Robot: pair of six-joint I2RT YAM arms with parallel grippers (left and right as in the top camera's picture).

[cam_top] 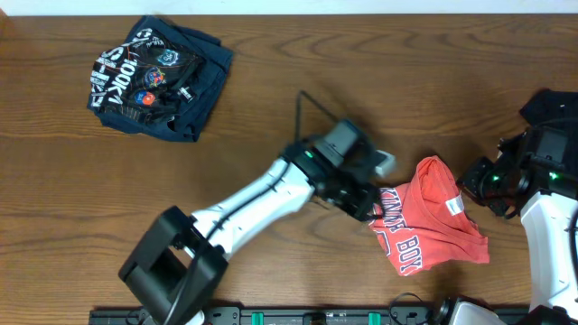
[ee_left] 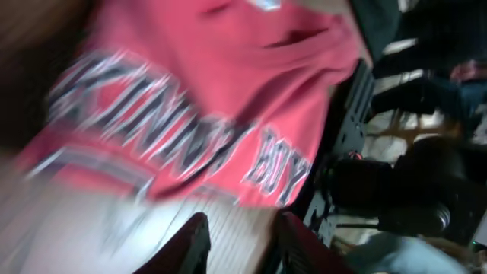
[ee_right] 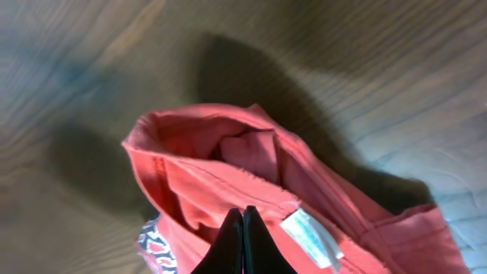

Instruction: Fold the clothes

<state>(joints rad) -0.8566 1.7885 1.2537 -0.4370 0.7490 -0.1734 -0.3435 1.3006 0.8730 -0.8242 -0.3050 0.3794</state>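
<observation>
The clothes show as three garments. A coral-red T-shirt [cam_top: 432, 221] with white-and-navy lettering lies crumpled at the front right. My left gripper [cam_top: 372, 206] is at its left edge. In the blurred left wrist view that gripper [ee_left: 240, 224] is open, with bare wood between its fingers [ee_left: 194, 243] and the red T-shirt [ee_left: 213, 84] just beyond them. My right gripper [cam_top: 471, 185] is at the shirt's right side. In the right wrist view it [ee_right: 243, 209] is shut, tips together over the collar of the red T-shirt [ee_right: 228, 167]. No fabric shows between them.
A navy T-shirt [cam_top: 155, 77] with white print lies bunched at the far left of the wooden table [cam_top: 271, 54]. A black garment [cam_top: 553, 106] lies at the right edge behind the right arm. The red shirt's white label [ee_right: 312, 240] faces up near the collar.
</observation>
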